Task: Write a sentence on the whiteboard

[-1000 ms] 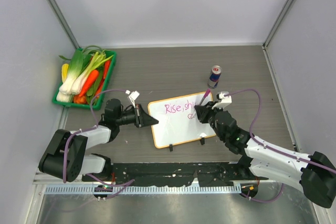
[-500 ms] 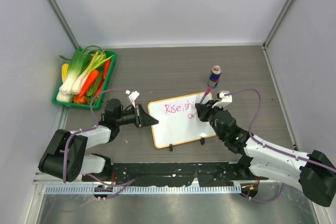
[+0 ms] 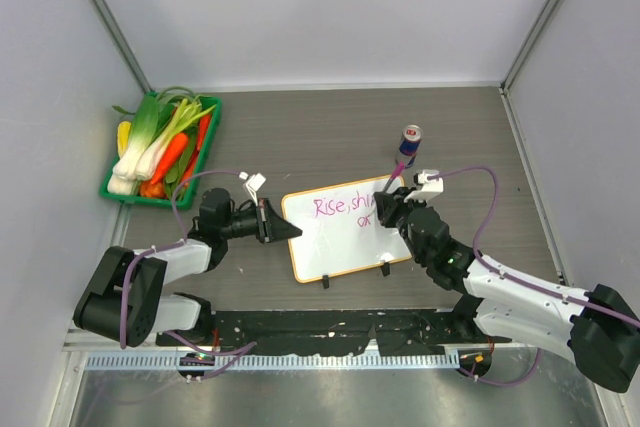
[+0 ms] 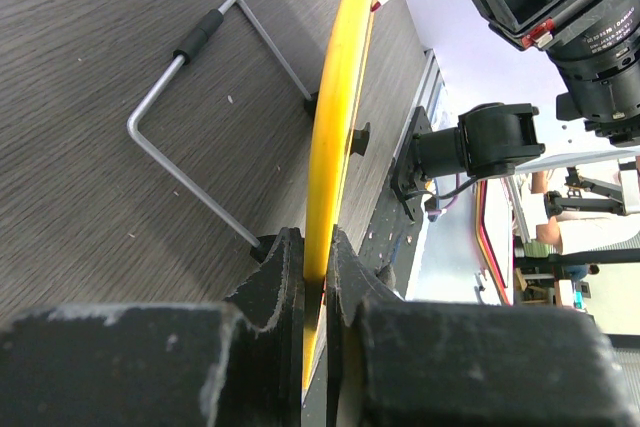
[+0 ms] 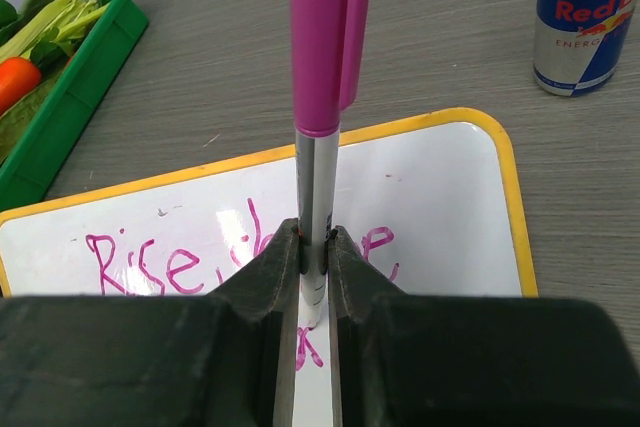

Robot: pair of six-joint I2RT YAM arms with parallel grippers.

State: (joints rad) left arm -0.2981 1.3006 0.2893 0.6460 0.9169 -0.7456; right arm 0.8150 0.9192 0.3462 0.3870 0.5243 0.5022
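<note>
The whiteboard [image 3: 335,244] with its yellow-orange frame lies slanted on the table between the arms. The sentence [image 3: 341,206] is in pink marker and reads roughly "Rise shine", with a small scribble [image 5: 322,349] beneath it. My left gripper [image 3: 273,222] is shut on the board's left edge; in the left wrist view the frame [image 4: 341,107] runs between its fingers [image 4: 283,269]. My right gripper [image 5: 315,245] is shut on a pink marker [image 5: 326,57]. It holds the marker upright, tip down on the board by the scribble, and hides the middle of the second word.
A Red Bull can [image 3: 409,145] stands just behind the board's far right corner. A green tray [image 3: 150,198] of vegetables sits at the far left. A bent wire stand [image 4: 190,143] shows behind the board in the left wrist view. Grey walls enclose the table.
My right gripper and the marker have shifted slightly toward the far side, and the scribble under the words has gained a stroke. The left gripper and board have stayed put.
</note>
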